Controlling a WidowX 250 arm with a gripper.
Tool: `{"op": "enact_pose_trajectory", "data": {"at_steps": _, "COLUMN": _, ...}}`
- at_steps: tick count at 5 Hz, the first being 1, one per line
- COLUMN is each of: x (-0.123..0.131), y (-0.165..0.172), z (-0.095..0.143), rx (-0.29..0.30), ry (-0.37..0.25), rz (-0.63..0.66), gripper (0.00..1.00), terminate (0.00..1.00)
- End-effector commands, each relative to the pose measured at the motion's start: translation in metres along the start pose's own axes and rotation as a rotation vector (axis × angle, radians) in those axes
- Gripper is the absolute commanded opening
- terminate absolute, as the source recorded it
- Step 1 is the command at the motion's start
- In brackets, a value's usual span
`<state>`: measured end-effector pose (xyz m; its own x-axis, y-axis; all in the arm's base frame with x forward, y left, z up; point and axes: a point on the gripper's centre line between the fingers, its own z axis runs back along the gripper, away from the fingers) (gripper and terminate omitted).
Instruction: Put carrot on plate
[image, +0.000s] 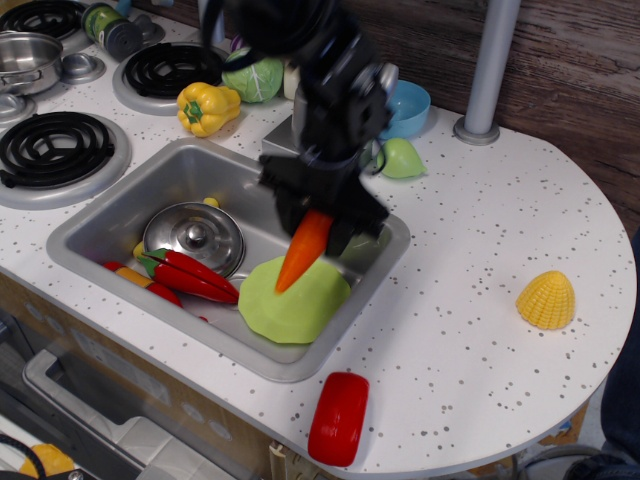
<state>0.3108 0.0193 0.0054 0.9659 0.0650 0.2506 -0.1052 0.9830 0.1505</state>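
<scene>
The gripper (318, 222) pinches the carrot (302, 250) by its top, tip-down over the plate (300, 305); released from here, it could roll off into the sink (100, 225).

bright, even light; soft shadows; slight blur
</scene>
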Motion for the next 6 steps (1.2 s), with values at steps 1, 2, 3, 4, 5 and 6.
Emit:
{"op": "enact_pose_trajectory", "data": {"at_steps": 1, "x": -0.007, "y": 0.010, "z": -0.006, "rx": -0.026, "ry": -0.139, "rz": 0.038, "gripper": 0.00, "terminate": 0.00}}
{"op": "enact_pose_trajectory", "data": {"at_steps": 2, "x": -0.016, "y": 0.013, "z": -0.020, "rx": -0.027, "ry": -0.175, "rz": 0.055, "gripper": 0.00, "terminate": 0.00}}
{"op": "enact_pose_trajectory", "data": {"at_steps": 3, "x": -0.014, "y": 0.017, "z": -0.037, "rx": -0.046, "ry": -0.195, "rz": 0.048, "gripper": 0.00, "terminate": 0.00}}
{"op": "enact_pose_trajectory", "data": {"at_steps": 4, "x": -0.012, "y": 0.017, "z": -0.046, "rx": -0.067, "ry": -0.191, "rz": 0.035, "gripper": 0.00, "terminate": 0.00}}
{"op": "enact_pose_trajectory", "data": {"at_steps": 5, "x": -0.012, "y": 0.013, "z": -0.038, "rx": -0.108, "ry": -0.152, "rz": 0.026, "gripper": 1.00, "terminate": 0.00}}
{"op": "enact_pose_trajectory", "data": {"at_steps": 6, "x": -0.012, "y": 0.013, "z": -0.038, "rx": -0.108, "ry": -0.152, "rz": 0.026, "gripper": 1.00, "terminate": 0.00}}
